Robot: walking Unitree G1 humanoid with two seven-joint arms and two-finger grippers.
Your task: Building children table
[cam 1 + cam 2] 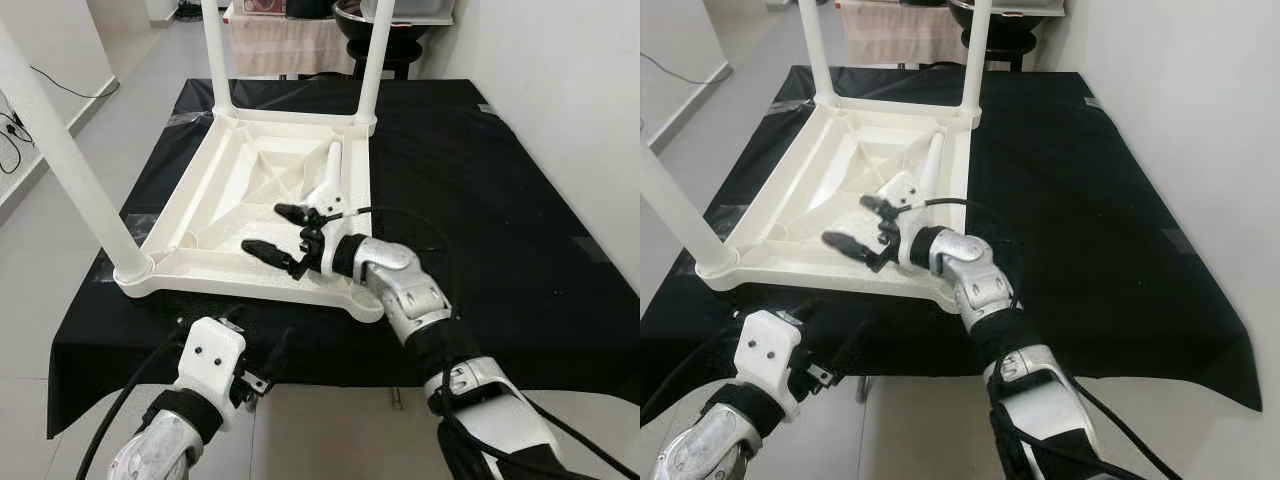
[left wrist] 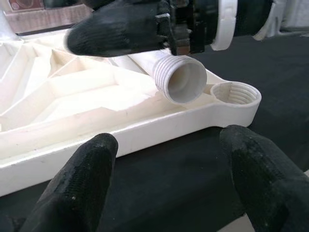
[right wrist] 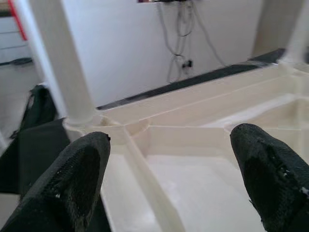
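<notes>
In the left eye view we are looking down at one white tabletop [image 1: 250, 215] lying upside down on the black-covered surface [image 1: 500, 200]. Three legs are standing screwed into its corners: one at the near left [image 1: 65, 160] and two at the far side [image 1: 218, 55] [image 1: 372, 60]. A fourth leg [image 1: 330, 180] is lying loose inside the tabletop's frame. We are reaching our right gripper [image 1: 285, 235] over the near right edge of the tabletop, forearm bent inward, its two fingers spread apart and holding nothing, with the loose leg just beyond the upper finger. Our left gripper [image 1: 262, 368] is hanging low at the near edge of the surface, just short of the tabletop.

The right eye view is showing the same layout, with the near right corner socket [image 1: 950, 292] standing empty below our right wrist.

In the left wrist view our two left fingers [image 2: 77, 188] are standing wide apart and empty. Between and beyond them the loose leg's threaded end [image 2: 181, 79] is facing us, just beside the empty socket [image 2: 236, 94].

In the right wrist view our right fingers [image 3: 79, 179] are open too, framing the tabletop's ribbed underside [image 3: 193, 145], with one upright leg [image 3: 65, 63] beyond the left finger.
</notes>
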